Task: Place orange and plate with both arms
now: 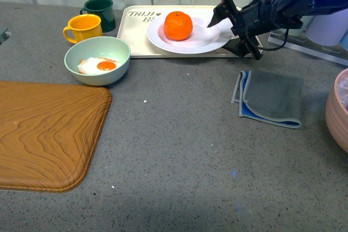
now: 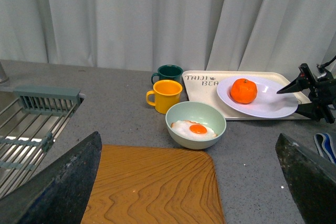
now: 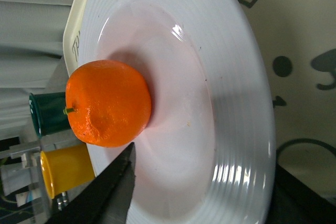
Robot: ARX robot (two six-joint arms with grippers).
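The orange (image 1: pixel 178 25) lies on the left half of the white ribbed plate (image 1: pixel 204 41), which rests on a cream tray (image 1: pixel 135 35) at the back of the table. My right gripper (image 1: pixel 232 29) is open, and its fingers straddle the plate's right rim, one above and one below. In the right wrist view the orange (image 3: pixel 107 103) and the plate (image 3: pixel 233 129) fill the frame between the right gripper's (image 3: pixel 207 198) dark fingers. My left gripper (image 2: pixel 189 182) is held open and level, short of the wooden board (image 2: pixel 152 187), far from the orange (image 2: pixel 243 91), and holds nothing.
A green bowl (image 1: pixel 103 79) with a fried egg sits left of the tray, with a yellow mug (image 1: pixel 84 27) and a dark green mug (image 1: pixel 100 12) behind it. A grey cloth (image 1: pixel 272 97) lies at the right, beside a pink bowl (image 1: pixel 338 110). A dish rack (image 2: pixel 31 124) stands far left.
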